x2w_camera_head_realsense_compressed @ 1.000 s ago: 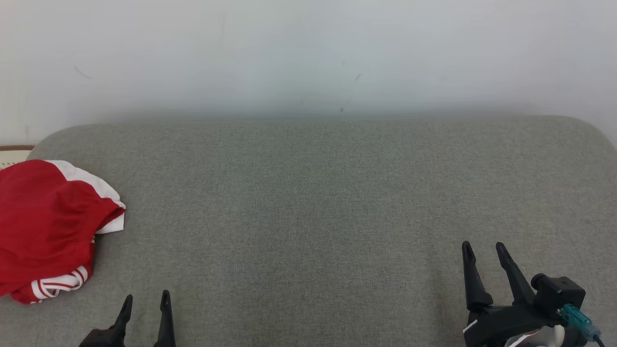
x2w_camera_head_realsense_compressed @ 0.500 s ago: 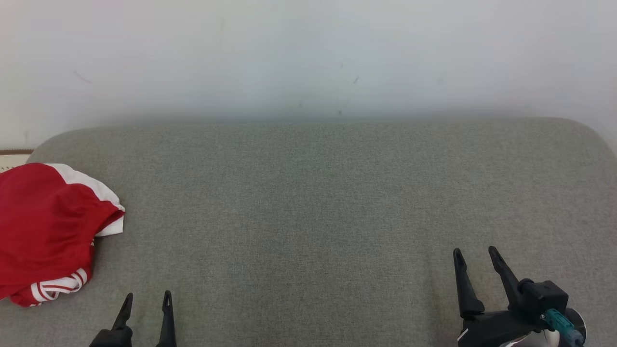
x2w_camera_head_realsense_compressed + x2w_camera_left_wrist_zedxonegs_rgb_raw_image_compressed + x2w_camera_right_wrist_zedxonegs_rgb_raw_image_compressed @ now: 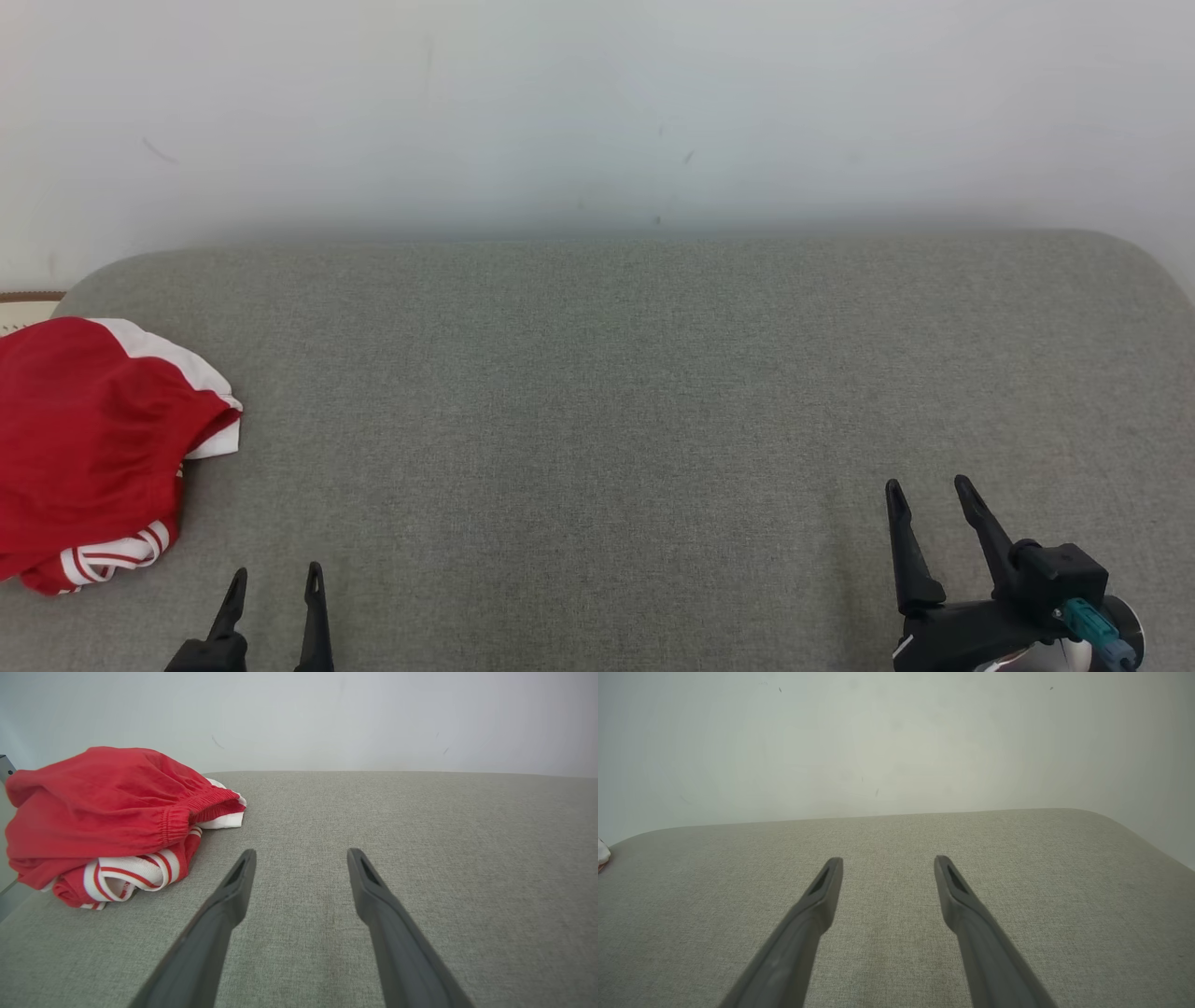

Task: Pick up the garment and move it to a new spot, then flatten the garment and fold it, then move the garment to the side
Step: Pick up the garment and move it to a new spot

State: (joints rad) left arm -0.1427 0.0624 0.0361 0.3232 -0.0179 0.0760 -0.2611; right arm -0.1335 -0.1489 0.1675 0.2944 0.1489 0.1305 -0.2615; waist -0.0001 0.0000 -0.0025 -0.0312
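A red garment [image 3: 84, 439] with white trim and red-and-white striped bands lies bunched at the left end of the grey fabric surface [image 3: 616, 392]; in the left wrist view the garment [image 3: 107, 812] sits up and left of my fingers. My left gripper [image 3: 274, 574] stands open low at the front left, apart from the garment, nothing between its fingers [image 3: 236, 882]. My right gripper [image 3: 929, 485] is open at the front right, far from the garment, with bare fabric under its fingers [image 3: 826, 886]. A sliver of the garment [image 3: 601, 855] shows at the right wrist view's left edge.
A pale wall [image 3: 597, 112] rises right behind the grey surface. The surface's corners are rounded at the back left and back right [image 3: 1130, 257]. A brown-edged pale object [image 3: 28, 303] peeks out behind the garment at the far left.
The right gripper drew back toward the front and a little left, then held. The left gripper held still. The garment lies as before; the view shifted a bit.
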